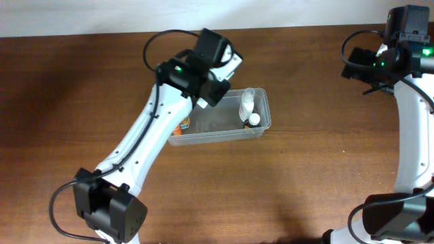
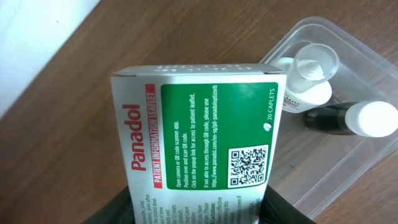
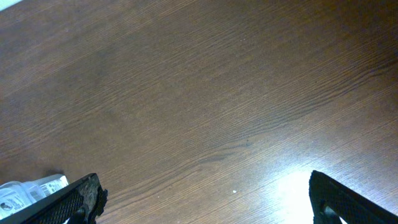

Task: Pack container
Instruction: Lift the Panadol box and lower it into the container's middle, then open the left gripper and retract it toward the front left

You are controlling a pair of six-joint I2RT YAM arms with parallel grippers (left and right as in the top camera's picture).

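Observation:
The clear plastic container (image 1: 263, 123) stands mid-table and shows in the left wrist view (image 2: 348, 168). Inside it lie a white bottle with a clear cap (image 1: 247, 103) (image 2: 306, 81) and a dark bottle with a white cap (image 1: 253, 120) (image 2: 354, 117). My left gripper (image 1: 227, 64) (image 2: 196, 214) grips a white and green Panadol box (image 2: 199, 137) (image 1: 230, 66), held above the container's far left corner. My right gripper (image 3: 202, 199) is open and empty over bare table at the far right (image 1: 407, 27).
An orange item (image 1: 182, 127) sits at the container's left end, partly under my left arm. A white wall edge runs along the table's far side (image 1: 102, 17). A small clear-white object (image 3: 28, 190) lies at the lower left of the right wrist view.

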